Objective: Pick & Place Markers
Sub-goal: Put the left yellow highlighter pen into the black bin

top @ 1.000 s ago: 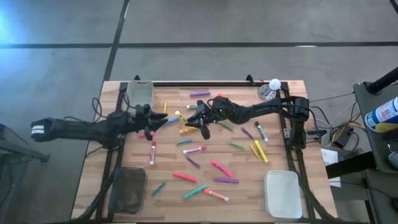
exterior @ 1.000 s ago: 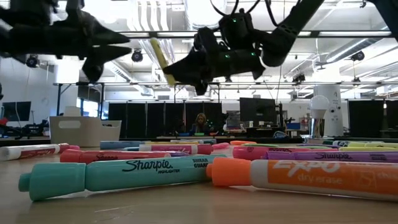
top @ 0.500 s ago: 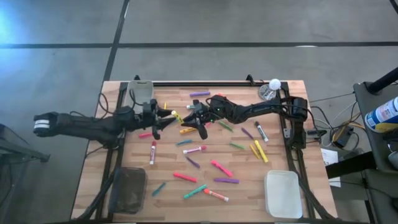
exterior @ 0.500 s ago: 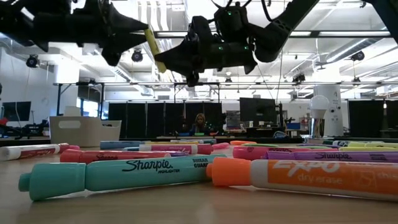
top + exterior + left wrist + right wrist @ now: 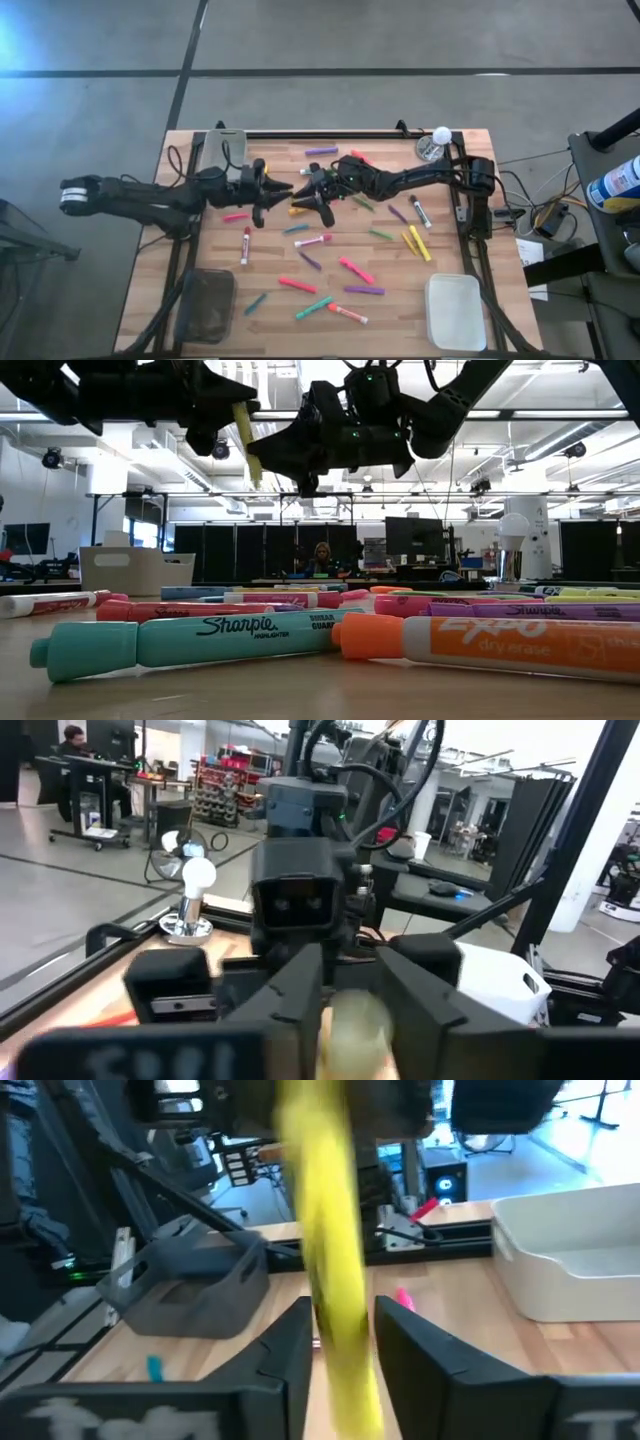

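Found the left gripper [image 5: 270,190] and right gripper [image 5: 303,192] tip to tip in the air over the middle of the table [image 5: 400,300], toward its far side. Saw a yellow marker [image 5: 335,1270] between them, well clear of the wood and standing nearly upright with a slight tilt in the low view. Found the left gripper clenched on it: in the left wrist view a pale yellow blur filled the gap between both dark fingers [image 5: 300,1010]. Saw the same marker run up through the right gripper in the right wrist view, but could not tell whether that gripper gripped it or had let go.

Counted the other markers [image 5: 356,270] lying loose on the wood, none touched by either gripper: a purple one [image 5: 321,151] near the far edge, pink, green and white-bodied ones spread across the middle and near side, two yellow ones [image 5: 415,243] side by side toward the right. Saw a teal one [image 5: 180,642] and an orange one [image 5: 480,645] end to end closest to the low camera.

Noted a grey bin [image 5: 225,148] at the far left corner, a dark bin [image 5: 205,305] at the near left and a white bin [image 5: 455,312] at the near right. Made out a person [image 5: 323,557] seated far back in the room.
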Available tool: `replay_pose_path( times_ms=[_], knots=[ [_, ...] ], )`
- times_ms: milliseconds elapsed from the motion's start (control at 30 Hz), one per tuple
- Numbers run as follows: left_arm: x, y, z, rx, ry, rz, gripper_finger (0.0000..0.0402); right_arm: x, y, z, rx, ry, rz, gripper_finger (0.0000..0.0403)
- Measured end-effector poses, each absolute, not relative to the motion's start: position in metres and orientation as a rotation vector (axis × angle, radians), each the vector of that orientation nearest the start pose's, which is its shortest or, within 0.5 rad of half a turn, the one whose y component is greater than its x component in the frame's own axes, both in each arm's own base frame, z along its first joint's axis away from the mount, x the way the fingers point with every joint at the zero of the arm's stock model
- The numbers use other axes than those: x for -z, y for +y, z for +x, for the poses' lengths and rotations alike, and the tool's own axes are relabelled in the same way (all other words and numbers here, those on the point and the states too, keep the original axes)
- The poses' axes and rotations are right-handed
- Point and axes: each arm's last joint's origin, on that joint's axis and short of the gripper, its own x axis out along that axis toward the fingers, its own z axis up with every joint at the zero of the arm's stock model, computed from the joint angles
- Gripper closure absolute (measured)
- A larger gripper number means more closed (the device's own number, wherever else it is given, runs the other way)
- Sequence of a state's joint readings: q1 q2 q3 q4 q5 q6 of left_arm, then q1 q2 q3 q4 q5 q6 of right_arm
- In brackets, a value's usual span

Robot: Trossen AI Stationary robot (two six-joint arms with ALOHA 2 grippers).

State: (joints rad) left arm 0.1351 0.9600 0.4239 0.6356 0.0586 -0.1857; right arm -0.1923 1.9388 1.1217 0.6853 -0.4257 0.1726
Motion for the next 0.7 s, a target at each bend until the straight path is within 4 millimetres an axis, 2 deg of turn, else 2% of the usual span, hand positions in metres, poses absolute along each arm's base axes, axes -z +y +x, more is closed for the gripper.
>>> replay_pose_path(
  times_ms=[100,167,300,467,700],
  knots=[
    [-0.259,0.026,0.204,-0.065,-0.116,-0.178,0.0374,-0.199,-0.069,0.413,-0.218,0.15,0.22,0.0266],
    [-0.262,0.026,0.203,-0.063,-0.124,-0.193,0.0394,-0.2,-0.068,0.412,-0.22,0.152,0.224,0.0253],
    [-0.269,0.026,0.201,-0.068,-0.095,-0.2,0.04,-0.206,-0.067,0.403,-0.219,0.142,0.212,0.024],
    [-0.269,0.026,0.2,-0.084,0.038,-0.226,0.0401,-0.209,-0.065,0.387,-0.216,0.214,0.168,0.0248],
    [-0.244,0.027,0.204,-0.19,0.316,-0.327,0.0376,-0.201,-0.064,0.365,-0.11,0.418,0.128,0.0245]
  ],
)
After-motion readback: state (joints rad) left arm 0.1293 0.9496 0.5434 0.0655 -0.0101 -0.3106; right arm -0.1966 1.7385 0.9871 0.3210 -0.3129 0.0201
